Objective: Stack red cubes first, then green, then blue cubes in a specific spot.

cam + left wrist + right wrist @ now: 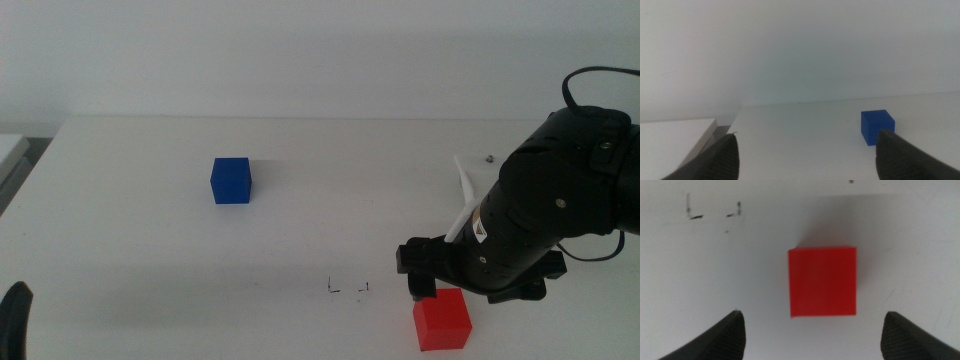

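The red cube (pixel 442 320) lies on the white table near the front right. My right gripper (pixel 472 290) hangs just above and behind it, jaws open. In the right wrist view the red cube (pixel 823 282) sits ahead of the open gripper (pixel 812 335), centred between the two jaws and untouched. The blue cube (pixel 231 181) stands alone left of centre. It also shows in the left wrist view (pixel 878 126), far beyond my open, empty left gripper (pixel 807 160). The left gripper (pixel 15 320) waits at the bottom left corner. The green cube is out of view.
Small pencil corner marks (pixel 348 288) are drawn on the table left of the red cube, and also show in the right wrist view (pixel 712 212). A white mount with a small screw (pixel 489 156) is fixed to the right arm. A white surface (pixel 10 150) adjoins the table's left edge.
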`<action>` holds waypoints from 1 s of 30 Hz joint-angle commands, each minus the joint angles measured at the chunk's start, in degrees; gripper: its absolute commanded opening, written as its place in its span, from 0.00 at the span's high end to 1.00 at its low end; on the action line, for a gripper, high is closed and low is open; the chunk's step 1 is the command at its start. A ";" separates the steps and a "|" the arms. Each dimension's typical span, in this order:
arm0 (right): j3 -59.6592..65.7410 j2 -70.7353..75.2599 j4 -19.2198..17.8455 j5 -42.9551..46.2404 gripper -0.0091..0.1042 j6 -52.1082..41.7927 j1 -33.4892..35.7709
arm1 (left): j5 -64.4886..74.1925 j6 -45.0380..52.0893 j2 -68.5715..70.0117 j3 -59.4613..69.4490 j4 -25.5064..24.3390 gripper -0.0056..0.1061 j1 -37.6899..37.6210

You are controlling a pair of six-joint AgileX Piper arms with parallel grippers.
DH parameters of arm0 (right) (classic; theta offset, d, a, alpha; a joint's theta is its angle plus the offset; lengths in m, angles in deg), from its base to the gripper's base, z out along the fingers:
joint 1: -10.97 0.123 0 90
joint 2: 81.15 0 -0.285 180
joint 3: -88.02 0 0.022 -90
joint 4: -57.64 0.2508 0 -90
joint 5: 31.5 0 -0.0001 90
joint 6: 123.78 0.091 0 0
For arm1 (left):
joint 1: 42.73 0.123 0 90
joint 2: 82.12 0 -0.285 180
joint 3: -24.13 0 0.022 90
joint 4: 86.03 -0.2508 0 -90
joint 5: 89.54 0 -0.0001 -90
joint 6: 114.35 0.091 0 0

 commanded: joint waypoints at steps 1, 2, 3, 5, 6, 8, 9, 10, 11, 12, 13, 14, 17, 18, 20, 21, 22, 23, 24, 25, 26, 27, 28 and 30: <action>0.46 -0.57 -2.22 0.74 0.10 0.59 -1.04 | -0.27 -0.62 0.21 -0.03 -0.05 0.11 -0.17; 0.46 -0.84 -2.10 0.74 0.10 0.59 -1.31 | -0.27 -0.62 0.21 -0.03 -0.05 0.11 -0.17; 0.46 -1.48 -2.10 0.74 0.10 0.59 -1.67 | -0.27 -0.62 0.21 -0.03 -0.05 0.11 -0.17; 0.46 -2.68 -2.08 0.63 0.10 0.59 -2.04 | -0.27 -0.62 0.21 -0.03 -0.05 0.11 -0.17; 0.46 -3.28 -2.08 0.74 0.10 0.35 -2.16 | -0.27 -0.62 0.21 -0.03 -0.05 0.11 -0.17; 0.46 -4.27 -1.72 1.38 0.10 -0.05 -2.16 | -0.27 -0.62 0.21 -0.03 -0.05 0.11 -0.17; 0.46 -4.76 -1.56 1.67 0.10 -0.15 -2.16 | -0.27 -0.62 0.21 -0.03 -0.05 0.11 -0.17; 0.46 -5.34 -1.28 2.01 0.10 -0.20 -2.16 | -0.27 -0.62 0.21 -0.03 -0.05 0.11 -0.17; 0.46 -5.82 -1.05 2.30 0.10 -0.20 -2.16 | -0.27 -0.62 0.21 -0.03 -0.05 0.11 -0.17; 0.46 -6.03 -1.06 2.41 0.10 -0.29 -2.16 | -0.27 -0.62 0.21 -0.03 -0.05 0.11 -0.17; 0.46 -6.57 -0.85 2.42 0.10 -0.29 -2.16 | -0.27 -0.62 0.21 -0.03 -0.05 0.11 -0.17; 0.46 -6.74 -0.80 2.51 0.10 -0.42 -2.16 | -0.27 -0.62 0.21 -0.03 -0.05 0.11 -0.17; 0.46 -7.52 -0.80 3.38 0.10 -0.42 -2.16 | -0.27 -0.62 0.21 -0.03 -0.05 0.11 -0.17; 0.46 -7.85 -0.80 3.87 0.10 -0.42 -2.16 | -0.27 -0.62 0.21 -0.03 -0.05 0.11 -0.17; 0.46 -8.40 -0.63 4.35 0.10 -0.68 -2.16 | -0.27 -0.62 0.21 -0.03 -0.05 0.11 -0.17; 0.46 -8.69 -0.63 4.51 0.10 -0.97 -2.16 | -0.27 -0.62 0.21 -0.03 -0.05 0.11 -0.17; 0.46 -9.16 -0.53 4.79 0.10 -1.07 -2.16 | -0.27 -0.62 0.21 -0.03 -0.05 0.11 -0.17; 0.46 -9.40 -0.53 4.89 0.10 -1.22 -2.16 | -0.27 -0.62 0.21 -0.03 -0.05 0.11 -0.17; 0.46 -9.85 -0.50 5.03 0.10 -1.35 -2.27 | -0.27 -0.62 0.21 -0.03 -0.05 0.11 -0.17; 0.46 -10.47 -0.40 5.03 0.10 -1.35 -2.27 | -0.27 -0.62 0.21 -0.03 -0.05 0.11 -0.17; 0.46 -10.79 -0.40 5.14 0.10 -1.35 -2.27 | -0.27 -0.62 0.21 -0.03 -0.05 0.11 -0.17; 0.46 -11.32 -0.40 5.14 0.10 -1.35 -2.27 | -0.27 -0.62 0.21 -0.03 -0.05 0.11 -0.17; 0.46 -11.75 -0.56 5.29 0.10 -1.35 -2.27 | -0.27 -0.62 0.21 -0.03 -0.05 0.11 -0.17; 0.46 -13.06 -0.76 5.41 0.10 -1.35 -2.27 | -0.27 -0.62 0.21 -0.03 -0.05 0.11 -0.17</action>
